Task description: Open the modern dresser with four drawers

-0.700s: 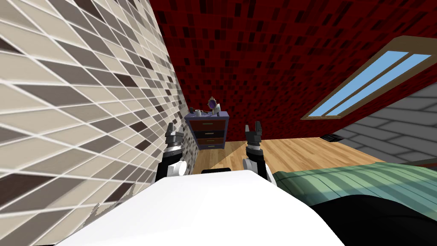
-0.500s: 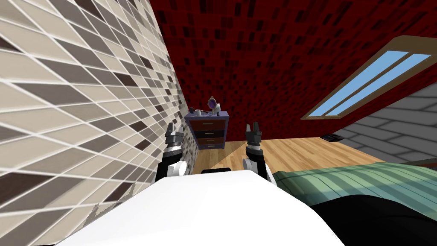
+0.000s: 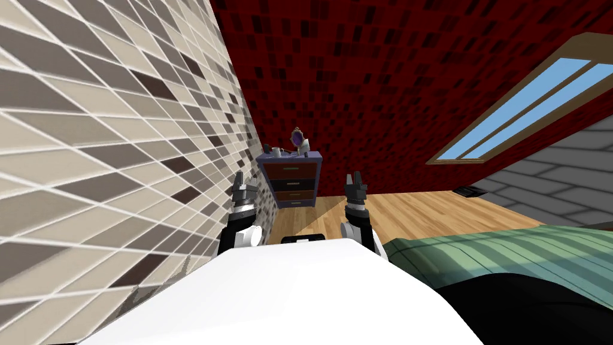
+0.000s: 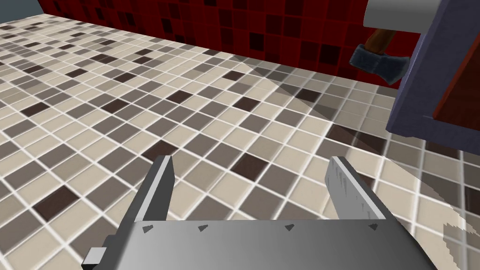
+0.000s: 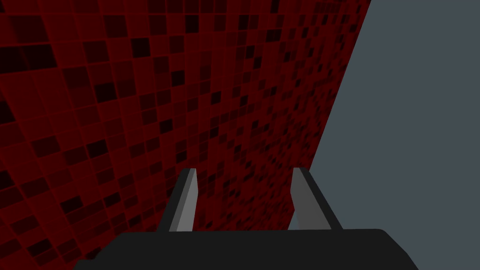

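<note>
Head view puts the dresser well ahead in the corner, with left gripper and right gripper spread and empty; if you drive forward this close to the tiled wall, the left one may scrape it.

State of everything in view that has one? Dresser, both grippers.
dresser: all four drawers look shut, untouched.
left gripper: fingers open, empty, apart from the dresser.
right gripper: fingers open, narrower gap than the left's, empty.
</note>
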Controlling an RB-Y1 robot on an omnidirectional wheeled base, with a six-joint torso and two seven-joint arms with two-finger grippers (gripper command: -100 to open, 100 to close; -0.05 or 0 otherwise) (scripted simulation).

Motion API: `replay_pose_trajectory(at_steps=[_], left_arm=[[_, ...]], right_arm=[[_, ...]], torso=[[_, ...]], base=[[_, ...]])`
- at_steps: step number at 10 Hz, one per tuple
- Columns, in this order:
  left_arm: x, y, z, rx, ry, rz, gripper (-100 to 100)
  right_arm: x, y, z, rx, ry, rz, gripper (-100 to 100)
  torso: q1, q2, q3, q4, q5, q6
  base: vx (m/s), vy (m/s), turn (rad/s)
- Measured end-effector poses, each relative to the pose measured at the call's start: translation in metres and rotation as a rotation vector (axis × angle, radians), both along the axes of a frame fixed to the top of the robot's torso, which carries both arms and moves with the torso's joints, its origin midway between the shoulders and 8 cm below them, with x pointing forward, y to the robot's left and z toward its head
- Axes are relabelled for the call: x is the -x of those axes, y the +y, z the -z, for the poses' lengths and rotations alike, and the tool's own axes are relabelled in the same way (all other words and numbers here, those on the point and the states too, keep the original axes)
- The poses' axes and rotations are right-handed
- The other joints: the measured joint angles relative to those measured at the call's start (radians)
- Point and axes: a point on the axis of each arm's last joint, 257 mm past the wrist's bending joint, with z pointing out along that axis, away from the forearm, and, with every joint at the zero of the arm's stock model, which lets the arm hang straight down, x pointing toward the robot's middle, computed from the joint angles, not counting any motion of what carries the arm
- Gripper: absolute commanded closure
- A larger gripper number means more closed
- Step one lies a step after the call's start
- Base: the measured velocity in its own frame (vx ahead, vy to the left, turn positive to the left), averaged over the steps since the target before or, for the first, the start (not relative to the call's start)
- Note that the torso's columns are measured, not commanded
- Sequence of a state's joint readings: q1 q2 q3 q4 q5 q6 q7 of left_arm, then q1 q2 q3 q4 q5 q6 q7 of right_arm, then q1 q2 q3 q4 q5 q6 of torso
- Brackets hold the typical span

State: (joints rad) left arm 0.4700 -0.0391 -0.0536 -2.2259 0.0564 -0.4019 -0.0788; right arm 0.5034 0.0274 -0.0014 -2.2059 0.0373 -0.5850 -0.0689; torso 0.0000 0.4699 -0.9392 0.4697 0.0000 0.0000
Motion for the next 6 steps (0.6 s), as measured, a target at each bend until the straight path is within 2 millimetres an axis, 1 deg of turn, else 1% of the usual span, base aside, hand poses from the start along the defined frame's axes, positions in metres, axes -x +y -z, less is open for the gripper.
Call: replay_pose_trajectory(at_steps=[2, 3, 4, 6], left_arm=[[0.0, 0.0, 0.0, 0.0, 0.0, 0.0, 0], [0.0, 0.0, 0.0, 0.0, 0.0, 0.0, -100], [-0.001, -0.002, 0.003, -0.019, 0.007, 0.01, -100], [-0.003, -0.006, 0.01, -0.067, 0.026, 0.034, -100]], right_arm=[[0.0, 0.0, 0.0, 0.0, 0.0, 0.0, 0], [0.0, 0.0, 0.0, 0.0, 0.0, 0.0, 0], [0.0, 0.0, 0.0, 0.0, 0.0, 0.0, 0], [0.0, 0.0, 0.0, 0.0, 0.001, 0.0, 0]], torso=[[0.0, 0.148, -0.295, 0.148, 0.0, 0.0], [0.0, 0.221, -0.443, 0.221, 0.0, 0.0], [0.0, 0.255, -0.512, 0.254, 0.0, 0.0], [0.0, 0.266, -0.537, 0.267, 0.0, 0.0]], base=[[0.0, 0.0, 0.0], [0.016, -0.002, -0.006], [0.026, -0.002, -0.01], [0.047, 0.001, -0.011]])
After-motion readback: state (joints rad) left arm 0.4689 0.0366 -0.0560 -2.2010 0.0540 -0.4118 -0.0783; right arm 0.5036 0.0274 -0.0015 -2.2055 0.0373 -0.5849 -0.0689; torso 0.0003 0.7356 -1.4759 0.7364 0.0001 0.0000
